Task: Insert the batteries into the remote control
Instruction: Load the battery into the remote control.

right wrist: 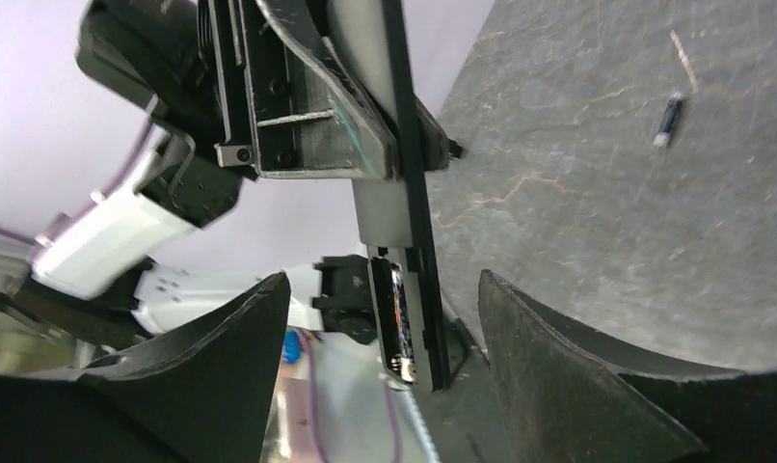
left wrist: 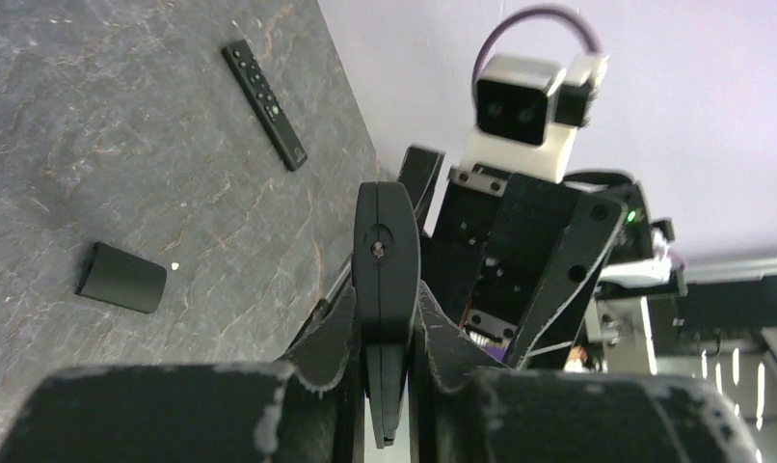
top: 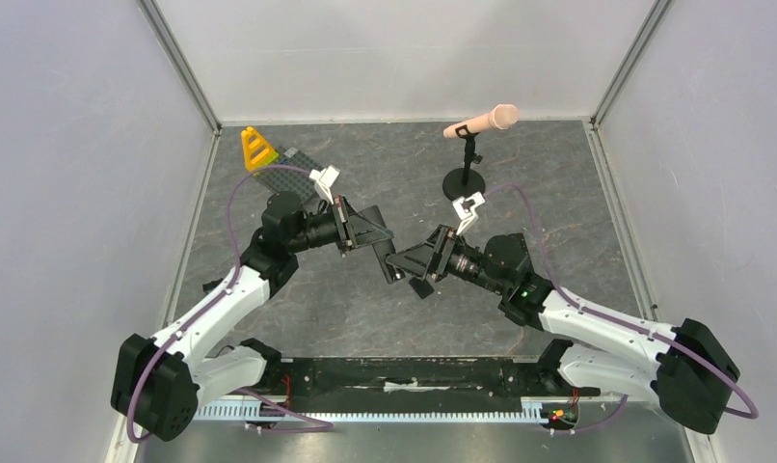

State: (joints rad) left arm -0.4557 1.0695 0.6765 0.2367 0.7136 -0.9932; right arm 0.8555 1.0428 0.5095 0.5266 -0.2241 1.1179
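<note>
My left gripper (left wrist: 387, 323) is shut on the remote control (left wrist: 386, 260), a slim black bar held edge-on above the table. In the right wrist view the remote (right wrist: 401, 207) hangs down from the left gripper (right wrist: 308, 116) with its battery bay open. One battery (right wrist: 398, 311) sits inside the bay. My right gripper (right wrist: 385, 333) is open, its fingers apart on either side of the remote's lower end without touching it. A loose battery (right wrist: 667, 120) lies on the table. The black cover (left wrist: 120, 277) lies on the table. In the top view the two grippers (top: 383, 251) (top: 400, 264) meet mid-table.
A second black remote with rows of buttons (left wrist: 264, 102) lies on the table. A yellow piece (top: 258, 148) and a grey studded plate (top: 293, 174) sit at the back left. A pink microphone on a black stand (top: 469, 154) stands at the back right.
</note>
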